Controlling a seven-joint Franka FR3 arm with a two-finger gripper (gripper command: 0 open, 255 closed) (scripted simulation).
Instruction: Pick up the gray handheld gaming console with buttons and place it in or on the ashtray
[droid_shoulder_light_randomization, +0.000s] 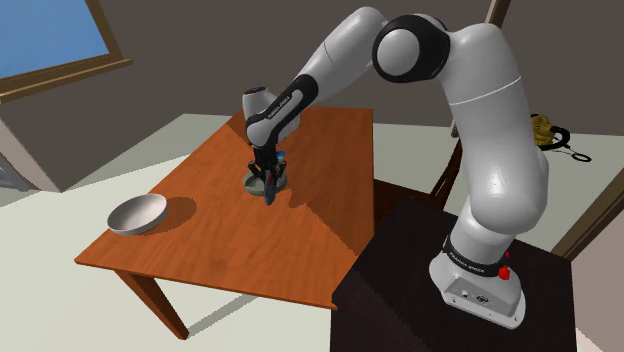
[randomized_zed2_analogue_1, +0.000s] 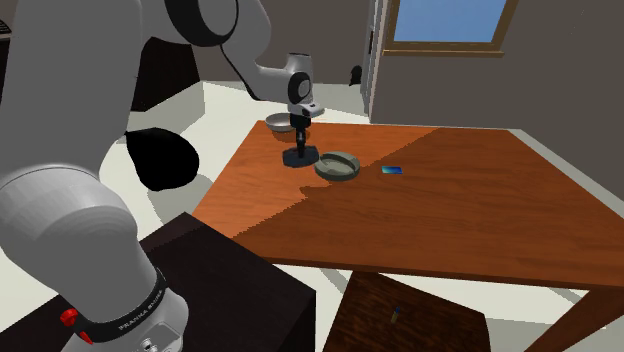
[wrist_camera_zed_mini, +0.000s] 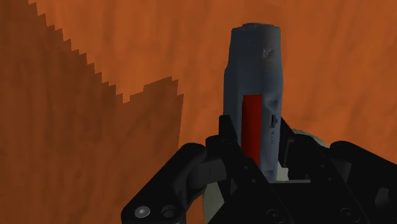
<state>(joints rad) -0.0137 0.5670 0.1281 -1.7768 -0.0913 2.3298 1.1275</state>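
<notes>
From the shoulder view, the arm is reaching out over the wooden table (droid_shoulder_light_randomization: 230, 250) and its gripper (droid_shoulder_light_randomization: 268, 184) is pointing straight down, right at the ashtray (droid_shoulder_light_randomization: 253, 183). The console (droid_shoulder_light_randomization: 269, 192) is showing as a dark shape at the fingertips, and a metal bowl (droid_shoulder_light_randomization: 138, 214) is sitting well apart toward this view's left.

In the second exterior view, the gripper (randomized_zed2_analogue_1: 299, 143) is hanging just beside the ashtray (randomized_zed2_analogue_1: 336, 176), on this view's left of it, not over its middle. The console (randomized_zed2_analogue_1: 298, 157) is held level beneath it, and I cannot tell whether it is touching the table. A small blue thing (randomized_zed2_analogue_1: 392, 171) is lying to this view's right of the ashtray.

In the wrist view, the black fingers (wrist_camera_zed_mini: 222, 137) are clamping the grey console (wrist_camera_zed_mini: 254, 63) between them, narrowed to its width, with a red strip running down its side. A pale curved edge is peeking out behind the fingers, perhaps the ashtray's rim.

So the grasp is looking done and the carry is the step in hand. Next, I reckon, the gripper needs a short sideways shift until the console is hanging over the hollow, then a gentle lowering and letting go
</notes>
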